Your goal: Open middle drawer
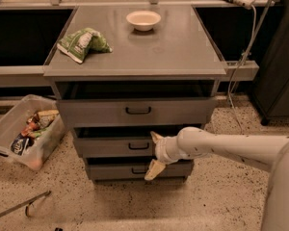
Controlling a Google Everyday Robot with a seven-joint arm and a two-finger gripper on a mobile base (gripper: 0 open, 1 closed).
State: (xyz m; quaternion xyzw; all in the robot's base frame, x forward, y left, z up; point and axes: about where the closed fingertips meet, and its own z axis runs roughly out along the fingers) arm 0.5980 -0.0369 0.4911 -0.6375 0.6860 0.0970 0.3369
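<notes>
The grey cabinet (135,52) has three drawers stacked. The middle drawer (106,147) has a low flat front and a small dark bar handle (138,146), and it stands slightly out, with a dark gap above its front. My gripper (154,153) is open, on a white arm reaching in from the right. One fingertip is above and one below, just to the right of the handle and in front of the drawer's face. It holds nothing. The top drawer (96,112) is partly pulled out. The bottom drawer (111,171) is lowest.
A green chip bag (82,43) and a white bowl (143,19) lie on the cabinet top. A clear plastic bin of snacks (24,131) stands on the floor to the left. A dark cabinet (279,57) and a hanging cable (245,47) are on the right.
</notes>
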